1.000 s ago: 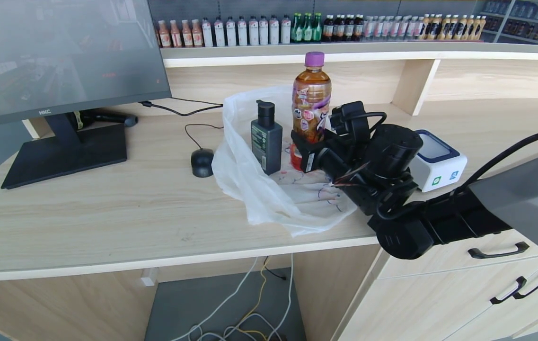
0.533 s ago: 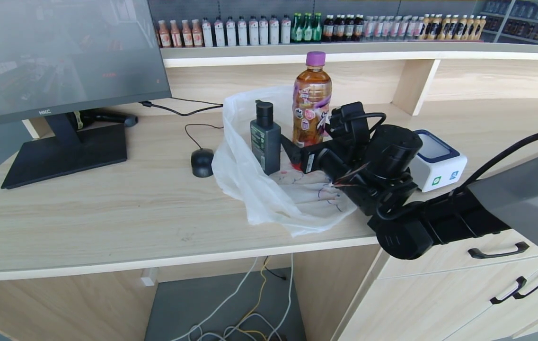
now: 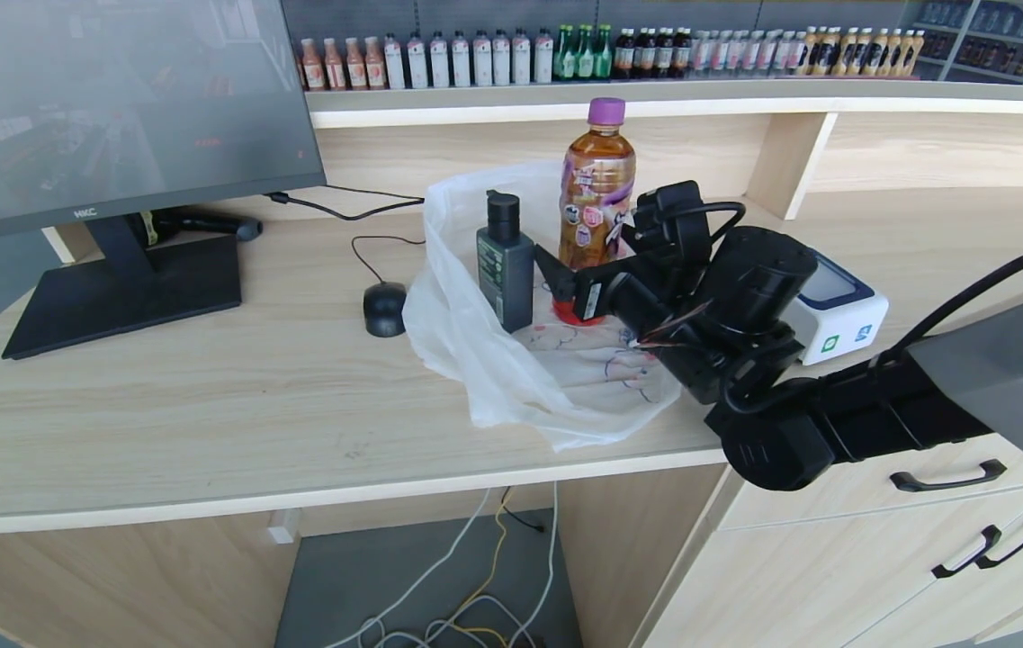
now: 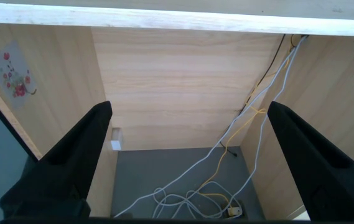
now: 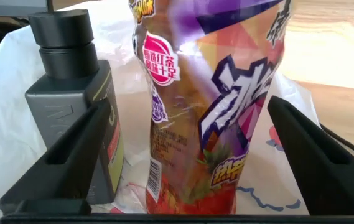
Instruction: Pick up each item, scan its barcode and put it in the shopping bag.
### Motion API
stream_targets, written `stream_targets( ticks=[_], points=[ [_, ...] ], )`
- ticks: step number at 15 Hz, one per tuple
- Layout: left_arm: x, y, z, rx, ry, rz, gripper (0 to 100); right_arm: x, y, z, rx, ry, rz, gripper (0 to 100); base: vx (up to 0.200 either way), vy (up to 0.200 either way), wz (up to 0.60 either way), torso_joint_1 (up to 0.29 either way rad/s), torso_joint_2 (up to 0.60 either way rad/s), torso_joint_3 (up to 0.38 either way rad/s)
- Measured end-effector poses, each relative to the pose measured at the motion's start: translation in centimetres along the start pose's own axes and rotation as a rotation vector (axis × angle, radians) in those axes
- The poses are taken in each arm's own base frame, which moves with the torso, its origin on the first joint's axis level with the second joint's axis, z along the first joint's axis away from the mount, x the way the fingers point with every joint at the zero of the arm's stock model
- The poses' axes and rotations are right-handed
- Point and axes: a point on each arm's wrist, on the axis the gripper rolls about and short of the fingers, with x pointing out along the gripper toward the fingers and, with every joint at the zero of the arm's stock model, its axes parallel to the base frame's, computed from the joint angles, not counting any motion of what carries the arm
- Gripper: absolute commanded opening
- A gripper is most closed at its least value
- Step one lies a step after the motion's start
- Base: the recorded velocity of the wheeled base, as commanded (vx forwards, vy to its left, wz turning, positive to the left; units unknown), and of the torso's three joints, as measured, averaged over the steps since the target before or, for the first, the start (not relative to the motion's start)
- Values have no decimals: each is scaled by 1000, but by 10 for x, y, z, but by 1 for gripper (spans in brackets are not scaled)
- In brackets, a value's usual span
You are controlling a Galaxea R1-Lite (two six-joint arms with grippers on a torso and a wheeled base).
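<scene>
A tea bottle (image 3: 598,180) with a purple cap stands upright on the white shopping bag (image 3: 520,378), beside a dark grey pump bottle (image 3: 506,261). My right gripper (image 3: 585,274) is open around the tea bottle's lower part, one finger on each side. In the right wrist view the tea bottle (image 5: 214,124) stands between the spread fingers of the right gripper (image 5: 189,109), with the dark bottle (image 5: 77,124) and the bag (image 5: 9,81) beside it. My left gripper (image 4: 189,162) hangs open below the counter top, nothing between its fingers.
A white barcode scanner box (image 3: 835,315) sits on the counter behind my right arm. A monitor (image 3: 115,108), a mouse (image 3: 384,308) and a handheld scanner (image 3: 196,222) are to the left. Cables (image 4: 226,180) hang under the counter.
My right gripper was shut on the tea bottle's base and has opened, letting it stand on the bag. The right arm is still at the bottle.
</scene>
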Motion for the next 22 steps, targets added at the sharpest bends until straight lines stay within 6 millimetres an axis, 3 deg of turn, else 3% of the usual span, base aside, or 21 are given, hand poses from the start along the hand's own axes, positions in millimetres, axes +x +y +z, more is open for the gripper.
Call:
stream_targets(
  ticks=[4, 8, 11, 17, 19, 22],
  points=[
    [0, 0, 0, 0, 0, 0, 100, -6, 5, 16, 3, -28, 9, 100, 0, 0, 0, 0, 0, 0],
    [0, 0, 0, 0, 0, 0, 100, -44, 2, 37, 15, -29, -33, 100, 0, 0, 0, 0, 0, 0],
    [0, 0, 0, 0, 0, 0, 100, -98, -6, 45, 44, 0, -88, 100, 0, 0, 0, 0, 0, 0],
    [0, 0, 0, 0, 0, 0, 100, -250, -22, 34, 76, 196, -149, 100, 0, 0, 0, 0, 0, 0],
    [0, 0, 0, 0, 0, 0, 100, -278, -25, 36, 105, 224, -160, 100, 0, 0, 0, 0, 0, 0],
    [0, 0, 0, 3, 0, 0, 100, -304, -27, 36, 112, 306, -144, 100, 0, 0, 0, 0, 0, 0]
  ],
)
